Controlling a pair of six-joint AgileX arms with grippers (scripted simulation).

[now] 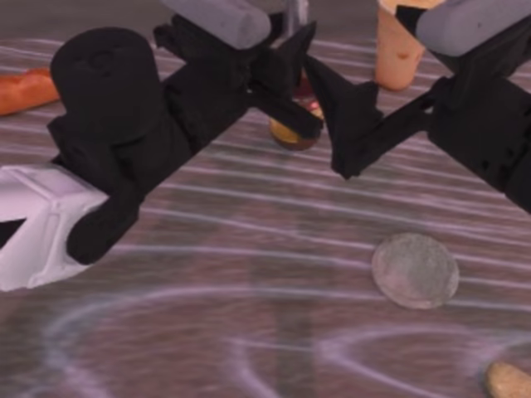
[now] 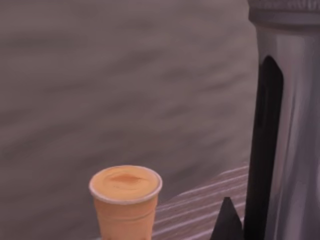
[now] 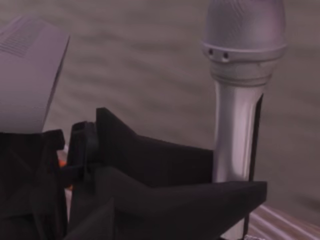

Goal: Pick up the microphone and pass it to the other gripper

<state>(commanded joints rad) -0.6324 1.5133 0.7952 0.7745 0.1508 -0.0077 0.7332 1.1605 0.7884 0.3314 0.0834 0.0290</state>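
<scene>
The microphone (image 3: 244, 75) is silver-grey with a rounded mesh head and a black strip down its handle. It stands upright, raised above the table. My left gripper (image 1: 303, 79) is shut on its handle, and the right wrist view shows the black fingers (image 3: 165, 160) clamped on either side. In the left wrist view the handle (image 2: 295, 130) fills one side beside one fingertip (image 2: 227, 222). From above only a grey sliver of the microphone (image 1: 298, 15) shows. My right gripper (image 1: 328, 116) is open, facing the left gripper and almost touching it.
An orange cup (image 1: 397, 51) (image 2: 125, 200) stands at the back right. A small brown and yellow object (image 1: 292, 133) lies under the grippers. A grey disc (image 1: 415, 270) lies front right, an orange item (image 1: 25, 89) far left and a tan item (image 1: 508, 381) in the front right corner.
</scene>
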